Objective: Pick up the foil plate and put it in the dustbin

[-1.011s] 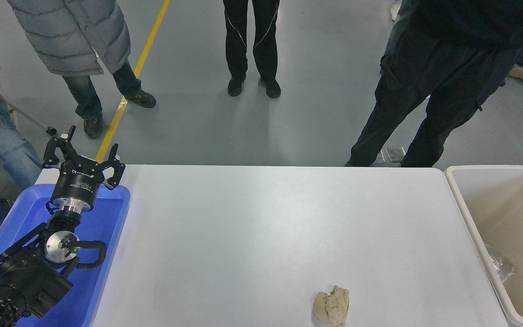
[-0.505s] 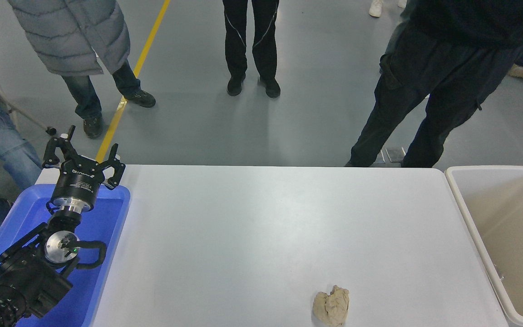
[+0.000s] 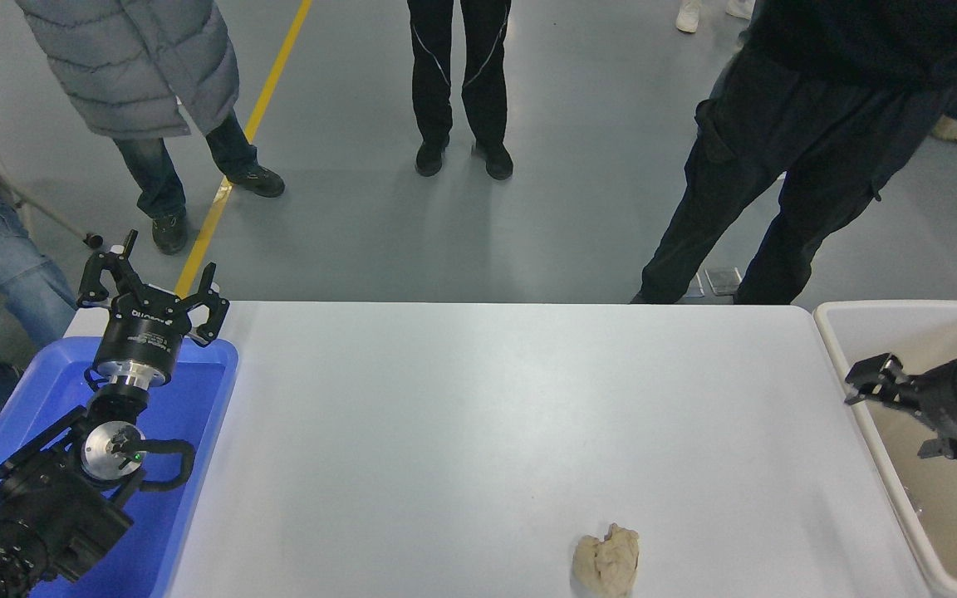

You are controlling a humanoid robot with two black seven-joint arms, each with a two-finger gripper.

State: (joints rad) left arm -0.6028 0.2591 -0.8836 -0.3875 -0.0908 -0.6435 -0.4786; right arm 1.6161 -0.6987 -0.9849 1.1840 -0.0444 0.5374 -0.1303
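Note:
The dustbin (image 3: 840,320) is a cream bin standing at the table's right end. My right gripper (image 3: 890,419) reaches in from the right edge over the dustbin's left wall, pointing mostly down, open and empty. The foil plate does not show clearly; the bin's wall and my arm hide the part of the bin's inside where it could lie. My left gripper (image 3: 150,282) is parked open over the blue tray (image 3: 196,399) at the lower left.
A beige crumpled paper lump (image 3: 607,561) lies on the white table (image 3: 487,399) near its front edge. Several people stand beyond the far edge; one in black trousers (image 3: 777,183) is close to the far right corner.
My right arm has come into view from the right edge, above the dustbin. The silver foil seen inside the bin one second ago no longer shows. The left arm has not moved.

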